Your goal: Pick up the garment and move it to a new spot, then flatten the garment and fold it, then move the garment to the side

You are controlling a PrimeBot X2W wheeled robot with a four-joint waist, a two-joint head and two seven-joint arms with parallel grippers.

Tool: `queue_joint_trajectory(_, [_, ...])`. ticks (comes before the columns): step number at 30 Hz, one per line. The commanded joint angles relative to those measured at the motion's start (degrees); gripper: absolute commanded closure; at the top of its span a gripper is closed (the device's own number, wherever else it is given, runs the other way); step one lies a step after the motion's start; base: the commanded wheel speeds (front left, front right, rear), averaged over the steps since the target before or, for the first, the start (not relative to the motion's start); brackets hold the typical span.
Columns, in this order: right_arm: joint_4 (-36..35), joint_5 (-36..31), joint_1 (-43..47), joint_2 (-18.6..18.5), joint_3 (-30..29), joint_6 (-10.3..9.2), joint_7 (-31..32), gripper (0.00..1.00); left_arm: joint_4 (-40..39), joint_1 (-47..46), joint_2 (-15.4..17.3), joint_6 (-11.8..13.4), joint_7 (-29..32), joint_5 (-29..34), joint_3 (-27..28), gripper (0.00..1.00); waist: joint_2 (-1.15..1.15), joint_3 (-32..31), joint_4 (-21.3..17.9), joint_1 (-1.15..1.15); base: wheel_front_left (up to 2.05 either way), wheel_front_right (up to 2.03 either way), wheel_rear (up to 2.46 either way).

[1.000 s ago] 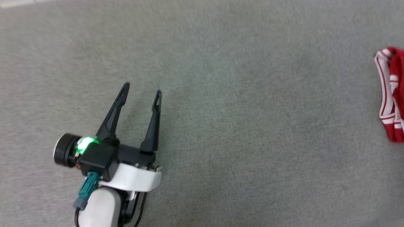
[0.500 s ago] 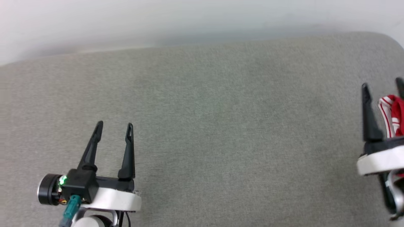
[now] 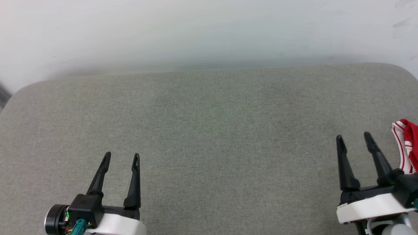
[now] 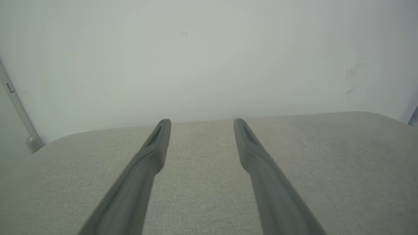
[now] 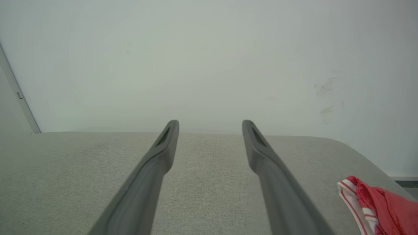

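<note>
Two grippers sat low in my head view, both with their fingers spread wide and nothing between them. My left gripper (image 3: 121, 154) was at the lower left, its dark fingers pointing up the frame over bare fabric. My right gripper (image 3: 353, 135) was at the lower right, its fingers leaning slightly towards the left.

Just beyond the right gripper's outer finger lay the garment (image 3: 406, 143), bunched up and cut off by the right edge of the frame. I could make out red cloth and a white band with thin red stripes, but no lettering. From the right wrist camera the garment (image 5: 378, 205) lay low at the right, near the outer finger and clear of it. Neither gripper held it.

Everything rested on a grey upholstered cushion (image 3: 209, 130) with rounded far corners, and the garment sat near its right-hand end. Behind the cushion rose a plain white wall (image 3: 209, 29). The right wrist view showed a few faint scuff marks (image 5: 326, 88) on that wall.
</note>
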Motion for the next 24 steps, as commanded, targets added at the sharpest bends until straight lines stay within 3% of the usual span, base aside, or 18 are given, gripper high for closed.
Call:
queue_joint_trajectory(1, [0.78, 0.10, 0.79, 0.72, 0.47, -0.03, -0.64, 0.00, 0.27, 0.81, -0.30, 0.07, -0.12, 0.47, 0.36, 0.00, 0.00, -0.34, 0.06, 0.01, 0.00, 0.00, 0.00])
queue_joint_trajectory(12, [3.51, -0.34, 0.97, 2.06, 0.99, -0.03, -1.86, 0.00, 0.56, 2.42, -1.08, 0.52, -0.11, 0.25, 0.87, 0.00, 0.00, -1.26, 0.17, 0.01, 0.00, 0.00, 0.00])
queue_joint_trajectory(24, [4.00, 0.63, 0.88, 1.17, 1.65, -0.03, -1.99, 0.00, 0.58, 2.62, -1.34, 0.76, -0.11, -0.10, 0.57, 0.00, 0.00, -1.81, 0.35, 0.01, 0.00, 0.00, 0.00])
